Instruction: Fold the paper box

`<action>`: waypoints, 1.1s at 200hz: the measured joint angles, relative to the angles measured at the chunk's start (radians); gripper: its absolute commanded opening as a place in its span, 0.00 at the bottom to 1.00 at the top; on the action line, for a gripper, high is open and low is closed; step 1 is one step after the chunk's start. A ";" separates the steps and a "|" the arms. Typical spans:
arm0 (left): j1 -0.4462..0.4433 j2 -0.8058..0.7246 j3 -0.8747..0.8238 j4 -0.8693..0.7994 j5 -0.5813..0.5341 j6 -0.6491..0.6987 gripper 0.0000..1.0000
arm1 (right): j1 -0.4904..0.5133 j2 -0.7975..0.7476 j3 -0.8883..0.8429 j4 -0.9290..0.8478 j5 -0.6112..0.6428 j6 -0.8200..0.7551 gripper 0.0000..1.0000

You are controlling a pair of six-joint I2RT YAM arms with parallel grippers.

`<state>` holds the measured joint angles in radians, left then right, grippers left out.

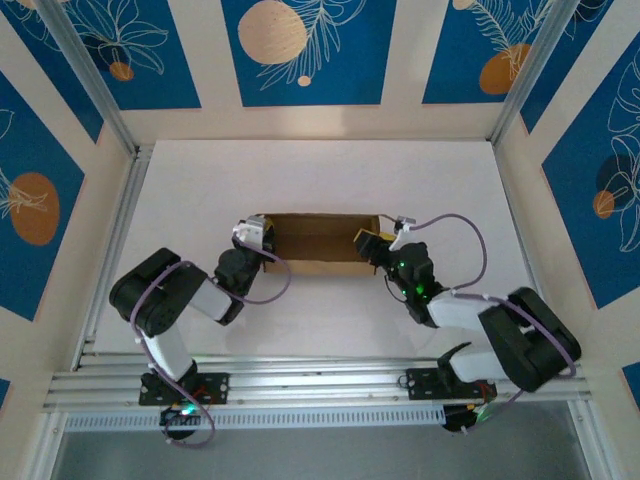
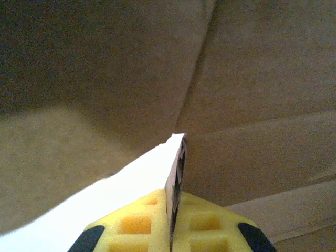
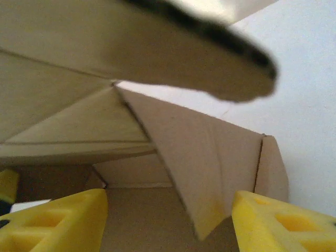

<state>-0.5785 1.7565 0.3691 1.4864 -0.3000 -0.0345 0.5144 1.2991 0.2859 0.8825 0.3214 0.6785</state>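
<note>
Arms both reach in from the near edge, elbows bent out to the sides, forearms angled inward twd the desk's middle. Left arm [image 1: 165,290] folds back on itself, wrist turned right, so left claw [image 1: 255,237] sits at the left end of the paper box [image 1: 320,243]. Its yellow pads [image 2: 142,226] are pressed together w/ a thin cardboard edge pinched between them, so it's clamped on the box wall. Right arm [image 1: 500,335] stretches up-left, w/ right claw [image 1: 372,243] at the box's right end. Its yellow fingers [image 3: 52,220] stand wide apart, gripping nothing. A box flap [image 3: 194,157] hangs down between them, nearer the right-hand finger; can't tell if it touches. A blurred cardboard edge crosses close above.

Box lies mid-desk, long side running left-right, open top, brown inside. Desk [image 1: 320,170] is plain white. Aluminium rail [image 1: 320,385] runs along the near edge, arm bases bolted on it. Purple cables [image 1: 465,230] loop off both arms. Walls round the desk carry blue panels [image 1: 300,50] w/ orange discs and white leaf outlines, set in pale frames.
</note>
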 measured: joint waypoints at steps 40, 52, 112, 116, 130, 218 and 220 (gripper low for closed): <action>-0.003 0.008 0.000 0.010 -0.021 0.000 0.00 | 0.010 -0.292 -0.090 -0.169 -0.070 -0.018 0.64; -0.004 0.008 0.000 0.011 -0.023 0.000 0.00 | 0.010 -0.422 -0.117 -0.255 -0.084 -0.021 0.63; -0.005 0.008 0.000 0.011 -0.023 0.000 0.00 | 0.010 -0.941 -0.009 -0.781 -0.151 -0.040 0.18; -0.005 0.008 0.000 0.011 -0.023 0.000 0.00 | 0.010 -0.937 0.018 -0.803 -0.153 -0.033 0.13; -0.005 0.010 0.002 0.012 -0.023 0.000 0.00 | 0.012 -0.866 0.128 -0.854 -0.157 -0.041 0.00; -0.009 0.015 0.003 0.017 -0.015 0.001 0.00 | 0.043 0.094 1.043 -1.232 -0.163 0.011 0.00; -0.009 0.015 0.003 0.017 -0.015 0.001 0.00 | 0.045 0.109 1.051 -1.238 -0.162 0.013 0.00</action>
<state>-0.5877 1.7714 0.3721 1.5032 -0.3149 -0.0334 0.5591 1.4082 1.3365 -0.3557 0.1593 0.6910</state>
